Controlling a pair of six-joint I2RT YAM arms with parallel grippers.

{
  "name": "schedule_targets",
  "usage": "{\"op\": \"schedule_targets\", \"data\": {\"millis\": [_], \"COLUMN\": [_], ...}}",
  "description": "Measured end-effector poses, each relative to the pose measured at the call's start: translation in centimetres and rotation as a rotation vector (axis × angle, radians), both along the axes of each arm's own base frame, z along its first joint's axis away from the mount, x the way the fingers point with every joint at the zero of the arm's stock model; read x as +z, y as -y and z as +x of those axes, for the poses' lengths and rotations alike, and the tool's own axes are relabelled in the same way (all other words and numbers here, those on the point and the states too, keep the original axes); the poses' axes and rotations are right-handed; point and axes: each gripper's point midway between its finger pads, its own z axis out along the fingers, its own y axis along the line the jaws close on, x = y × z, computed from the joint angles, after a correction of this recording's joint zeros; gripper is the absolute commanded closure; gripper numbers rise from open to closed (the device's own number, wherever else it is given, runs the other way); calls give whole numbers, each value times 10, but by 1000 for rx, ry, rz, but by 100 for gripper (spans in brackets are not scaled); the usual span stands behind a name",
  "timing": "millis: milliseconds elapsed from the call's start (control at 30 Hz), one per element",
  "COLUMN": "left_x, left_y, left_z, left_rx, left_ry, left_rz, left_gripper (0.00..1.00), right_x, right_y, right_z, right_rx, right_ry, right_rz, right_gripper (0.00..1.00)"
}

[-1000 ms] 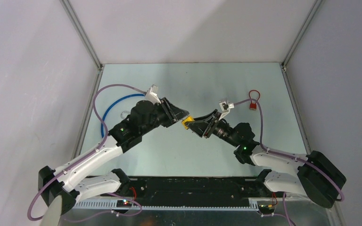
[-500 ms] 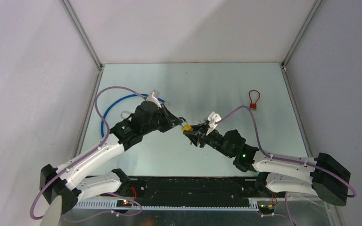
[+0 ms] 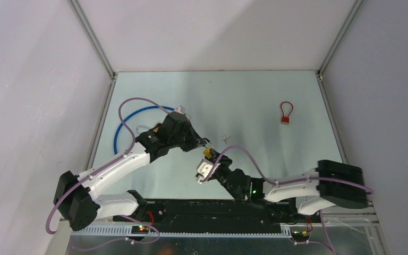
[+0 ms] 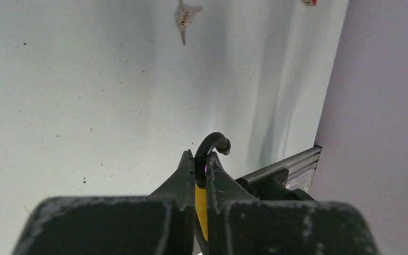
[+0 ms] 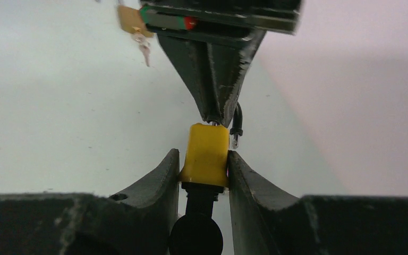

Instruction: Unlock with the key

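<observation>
Two holds on the yellow padlock (image 5: 207,147), aloft near the table's (image 3: 255,101) near edge: shackle (image 4: 208,144) pinched in left gripper (image 4: 202,160), body clamped in right gripper (image 5: 203,169). Rigid, likely light, slick; best gripped across flat faces.

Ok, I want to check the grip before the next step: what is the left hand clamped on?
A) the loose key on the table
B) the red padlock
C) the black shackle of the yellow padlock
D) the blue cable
C: in the left wrist view the left hand is shut on the black shackle of the yellow padlock, whose body the right hand grips.
</observation>
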Motion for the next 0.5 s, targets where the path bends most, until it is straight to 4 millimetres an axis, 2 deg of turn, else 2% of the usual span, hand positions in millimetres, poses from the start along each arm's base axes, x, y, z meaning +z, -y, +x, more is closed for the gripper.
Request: {"op": "schedule_targets", "data": {"millis": [233,300,333,367,400,467,500], "left_x": [-16,-18,-18,-17,-15,-14,-14], "left_y": [-1,-2,-2,-1,0,2,2], "left_z": [5,6,6,6,6,5,3], "left_rx": [19,23,23,19,16,7,4], "left_ry": [-60,-68,-69,-69,-64,-68,-75], "left_rz": [30,30,27,20,14,7,5], "left_gripper": [99,90,77,69,55,41,37], "right_x": [-15,-17,-15,-13,-10,1,6], "right_y": [-10,-12,-13,-13,-14,-17,-17], "right_z": [2,2,2,1,1,-1,-2], "right_rx": [-97,-113,-117,-117,-117,-118,-119], "right_ry": [288,340,357,368,375,387,388], "right_rz": [-260,-304,-313,-315,-305,-267,-245], "right_gripper": [100,100,100,100,100,100,100]}}
